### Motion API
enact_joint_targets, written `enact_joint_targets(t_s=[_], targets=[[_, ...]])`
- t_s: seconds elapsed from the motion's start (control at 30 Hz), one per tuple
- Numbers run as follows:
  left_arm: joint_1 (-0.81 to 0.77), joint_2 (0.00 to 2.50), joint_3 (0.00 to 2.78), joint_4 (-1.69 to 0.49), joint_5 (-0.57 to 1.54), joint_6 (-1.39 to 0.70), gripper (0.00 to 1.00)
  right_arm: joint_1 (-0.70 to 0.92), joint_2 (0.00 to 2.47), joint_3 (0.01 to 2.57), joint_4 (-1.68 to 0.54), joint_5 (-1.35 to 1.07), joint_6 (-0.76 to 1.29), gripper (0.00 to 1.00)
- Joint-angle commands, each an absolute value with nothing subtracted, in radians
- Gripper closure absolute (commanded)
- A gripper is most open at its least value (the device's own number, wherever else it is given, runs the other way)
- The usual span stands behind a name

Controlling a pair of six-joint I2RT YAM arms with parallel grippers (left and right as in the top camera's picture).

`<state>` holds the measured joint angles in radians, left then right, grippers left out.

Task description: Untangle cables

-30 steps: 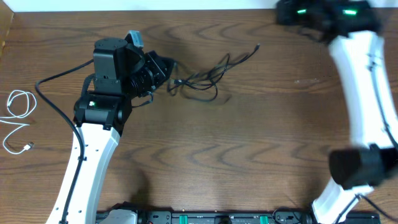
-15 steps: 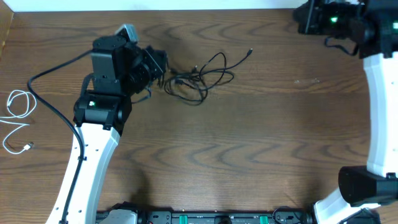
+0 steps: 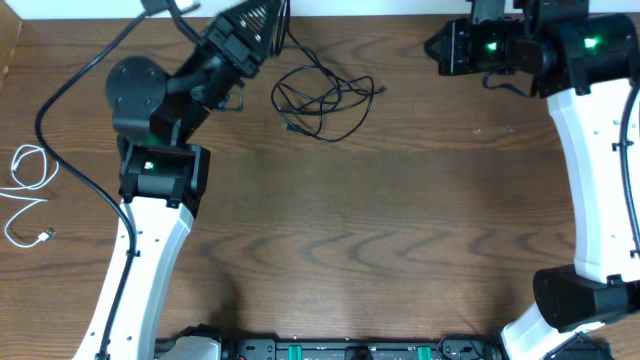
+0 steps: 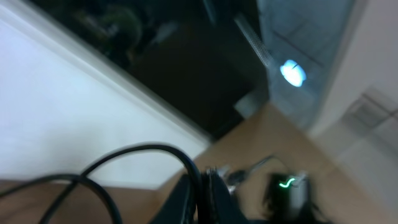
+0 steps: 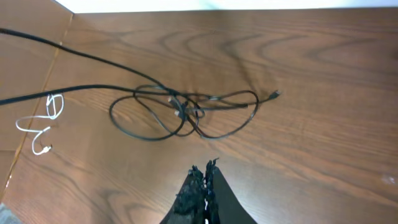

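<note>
Black cables [image 3: 322,98], by the look thin, limp and light, lie loosely knotted on the bench [image 3: 400,230] near its far edge, one strand pinched in the left fingers [image 3: 262,16], right fingers [image 5: 198,186] pressed together empty; likely best taken at the loose plug end [image 3: 381,90] or an outer loop.

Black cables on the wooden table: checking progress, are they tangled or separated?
Tangled: the thin black cables lie in overlapping loops that cross at one knot.
</note>
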<state>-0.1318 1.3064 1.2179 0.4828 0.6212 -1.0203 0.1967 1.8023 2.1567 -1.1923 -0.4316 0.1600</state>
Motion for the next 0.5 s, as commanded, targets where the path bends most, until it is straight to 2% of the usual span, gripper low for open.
enact_joint_targets(t_s=[0.0, 0.2, 0.47], targets=[[-0.128, 1.299, 1.229, 0.580, 0.546, -1.319, 0.92, 0.205, 1.860, 2.148, -1.197, -0.443, 0.140, 0.99], [-0.128, 1.299, 1.230, 0.609, 0.452, -1.581, 0.93, 0.224, 1.916, 2.148, -1.173, -0.546, 0.075, 0.99], [-0.131, 1.297, 1.230, 0.616, 0.465, -1.663, 0.92, 0.320, 1.952, 2.148, -1.091, -0.594, -0.001, 0.96]])
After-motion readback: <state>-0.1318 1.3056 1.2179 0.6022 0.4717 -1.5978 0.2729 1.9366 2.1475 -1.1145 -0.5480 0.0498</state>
